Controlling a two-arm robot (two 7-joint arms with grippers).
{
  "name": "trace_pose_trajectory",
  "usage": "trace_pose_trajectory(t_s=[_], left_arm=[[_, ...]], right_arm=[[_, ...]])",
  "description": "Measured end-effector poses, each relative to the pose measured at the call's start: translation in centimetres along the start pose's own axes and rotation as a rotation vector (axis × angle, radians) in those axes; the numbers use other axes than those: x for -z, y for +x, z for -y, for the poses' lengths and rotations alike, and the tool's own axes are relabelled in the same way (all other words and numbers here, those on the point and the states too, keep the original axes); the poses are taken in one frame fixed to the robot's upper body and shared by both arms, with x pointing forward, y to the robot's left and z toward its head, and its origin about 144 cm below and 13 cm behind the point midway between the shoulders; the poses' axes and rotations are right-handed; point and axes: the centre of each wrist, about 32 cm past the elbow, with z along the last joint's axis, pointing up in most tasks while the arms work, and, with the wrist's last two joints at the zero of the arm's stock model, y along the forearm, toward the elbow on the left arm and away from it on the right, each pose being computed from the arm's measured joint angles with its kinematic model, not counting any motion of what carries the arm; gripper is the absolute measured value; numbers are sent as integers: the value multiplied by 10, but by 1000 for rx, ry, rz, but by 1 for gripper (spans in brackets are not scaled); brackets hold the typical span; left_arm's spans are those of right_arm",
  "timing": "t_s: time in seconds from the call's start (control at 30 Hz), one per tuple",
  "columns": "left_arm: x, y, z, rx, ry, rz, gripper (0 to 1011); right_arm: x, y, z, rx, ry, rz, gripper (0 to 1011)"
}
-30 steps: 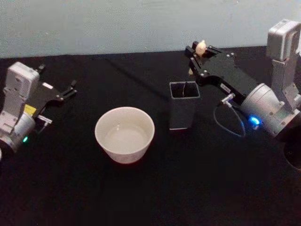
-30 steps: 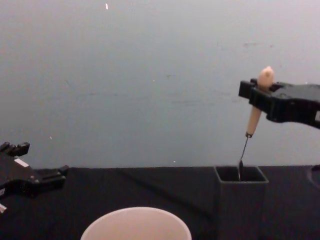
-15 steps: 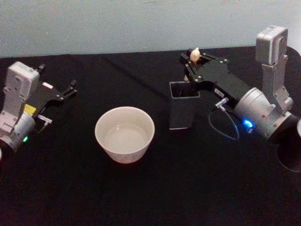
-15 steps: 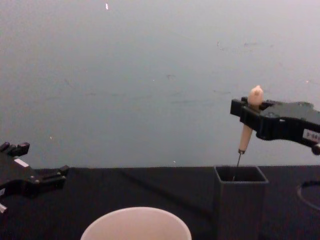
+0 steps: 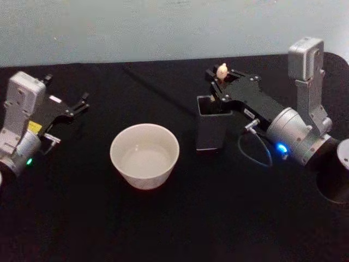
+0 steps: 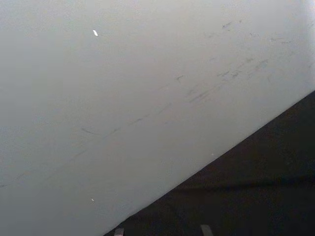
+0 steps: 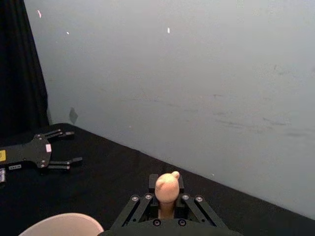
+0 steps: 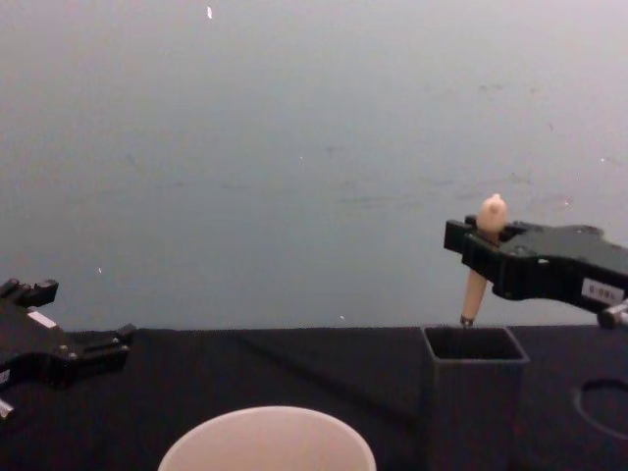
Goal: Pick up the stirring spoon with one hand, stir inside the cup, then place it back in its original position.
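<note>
Right pincer (image 8: 478, 245) grips the stirring spoon (image 8: 484, 253) upright, bowl inside the grey holder (image 8: 474, 392) at the cup's (image 5: 144, 155) 3 o'clock, apparently for return.

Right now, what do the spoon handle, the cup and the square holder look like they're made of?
Stirring spoon handle: matte cream-beige, possibly wood or plastic. Cup: smooth cream-white with a soft sheen, likely ceramic, perhaps plastic. Holder: dark grey, thin flat walls, dull finish, metal or plastic; can't tell.
</note>
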Motion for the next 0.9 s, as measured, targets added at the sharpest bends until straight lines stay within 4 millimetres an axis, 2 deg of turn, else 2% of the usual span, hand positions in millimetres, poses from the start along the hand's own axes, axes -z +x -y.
trace_pose_trajectory(t_s=[0.9], left_arm=[[0, 0, 0, 0, 0, 0, 1001]], right_arm=[[15, -3, -3, 18, -52, -2, 164]])
